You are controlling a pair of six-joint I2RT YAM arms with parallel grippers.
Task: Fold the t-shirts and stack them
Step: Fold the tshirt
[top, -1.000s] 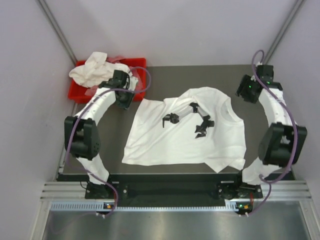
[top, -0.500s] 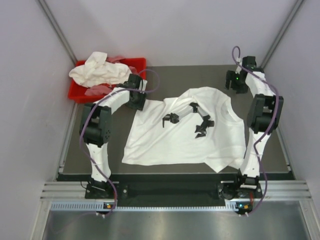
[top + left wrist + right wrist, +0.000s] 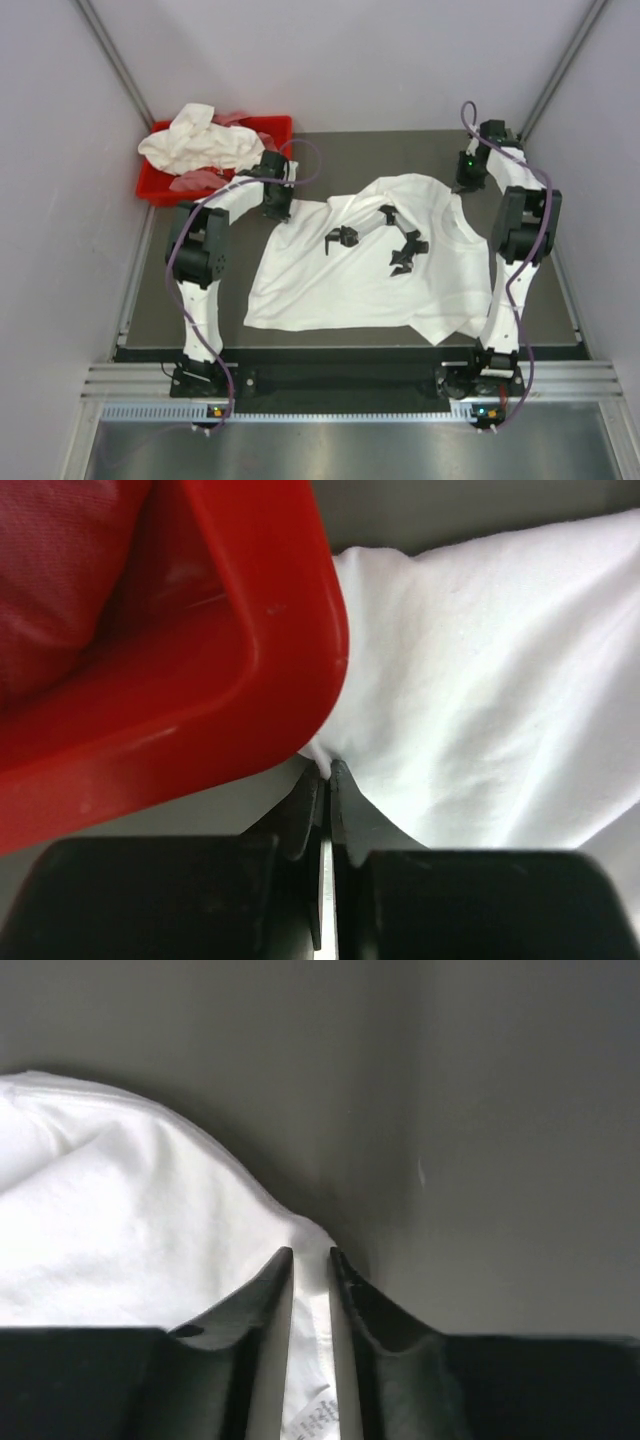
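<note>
A white t-shirt (image 3: 350, 285) lies spread on the dark table (image 3: 330, 155), with dark marks near its middle. My left gripper (image 3: 279, 211) is at the shirt's far left corner, beside the red bin (image 3: 150, 194). In the left wrist view the left gripper (image 3: 328, 768) is shut on a pinch of the t-shirt (image 3: 480, 680). My right gripper (image 3: 466, 184) is at the shirt's far right edge. In the right wrist view the right gripper (image 3: 310, 1252) is closing on a fold of the t-shirt (image 3: 120, 1210), with a label showing between the fingers.
The red bin (image 3: 250, 660) stands at the far left of the table and holds crumpled white t-shirts (image 3: 195, 140) and some pink fabric. The enclosure's pale walls close in on both sides and behind.
Both arms have reached in to the shirt's far edge, the left one rightwards, the right one leftwards. The left gripper has shut on the cloth, and the right one is closing on it.
</note>
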